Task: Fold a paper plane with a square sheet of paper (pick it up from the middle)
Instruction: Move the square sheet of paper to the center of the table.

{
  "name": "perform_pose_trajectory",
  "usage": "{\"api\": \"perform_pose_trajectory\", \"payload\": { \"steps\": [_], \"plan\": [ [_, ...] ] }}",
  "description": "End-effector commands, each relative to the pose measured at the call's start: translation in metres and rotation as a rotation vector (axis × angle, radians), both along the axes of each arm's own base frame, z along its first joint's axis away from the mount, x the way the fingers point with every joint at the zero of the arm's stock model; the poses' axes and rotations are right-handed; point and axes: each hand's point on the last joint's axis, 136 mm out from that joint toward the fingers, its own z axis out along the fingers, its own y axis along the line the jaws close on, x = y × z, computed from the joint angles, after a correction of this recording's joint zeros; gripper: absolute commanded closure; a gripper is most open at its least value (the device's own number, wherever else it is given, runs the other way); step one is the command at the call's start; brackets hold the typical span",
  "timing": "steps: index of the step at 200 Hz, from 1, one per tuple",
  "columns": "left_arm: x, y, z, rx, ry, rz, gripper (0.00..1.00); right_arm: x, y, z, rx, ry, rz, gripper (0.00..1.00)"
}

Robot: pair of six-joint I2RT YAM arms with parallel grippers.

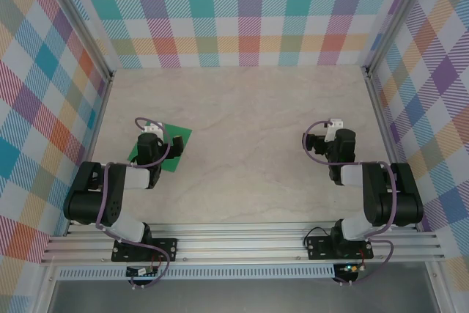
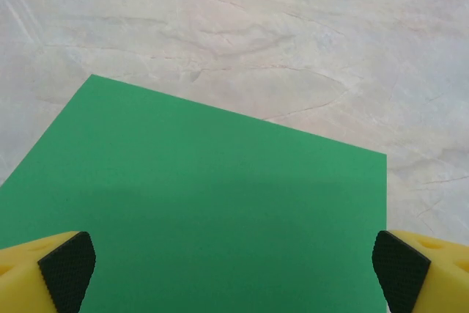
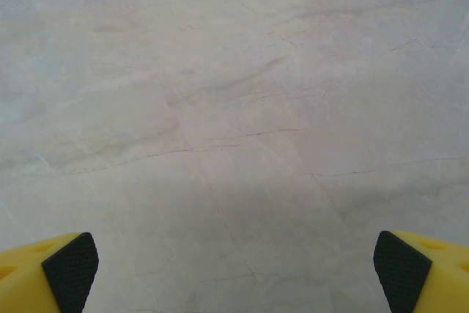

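Note:
The square sheet of green paper (image 1: 178, 139) lies flat and unfolded on the table at the left, partly under my left arm. In the left wrist view the sheet (image 2: 212, 210) spreads below my left gripper (image 2: 234, 273), which hangs above it with its jaws wide apart and nothing between the black pads (image 2: 69, 265). My right gripper (image 3: 234, 273) hovers over bare marble-patterned table on the right side, also open and empty. No paper plane is in sight.
The light marble-patterned tabletop (image 1: 249, 122) is walled on three sides by checked panels (image 1: 249, 12). A metal rail (image 1: 242, 243) with both arm bases runs along the near edge.

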Motion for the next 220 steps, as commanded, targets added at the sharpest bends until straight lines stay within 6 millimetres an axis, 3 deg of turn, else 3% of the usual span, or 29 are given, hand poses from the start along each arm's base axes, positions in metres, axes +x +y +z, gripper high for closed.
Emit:
{"api": "perform_pose_trajectory", "payload": {
  "steps": [1, 175, 220],
  "plan": [
    [0.014, 0.003, 0.017, 0.005, -0.068, -0.005, 0.0, 0.013, 0.004, 0.019, -0.009, -0.079, 0.034, 0.0],
    [0.012, 0.002, 0.017, 0.003, -0.074, -0.014, 0.0, 0.013, 0.003, 0.02, -0.008, -0.081, 0.035, 0.0],
    [-0.006, 0.015, 0.06, -0.054, -0.089, 0.079, 0.0, 0.013, 0.0, 0.04, 0.031, 0.053, -0.006, 0.0]
  ]
}}
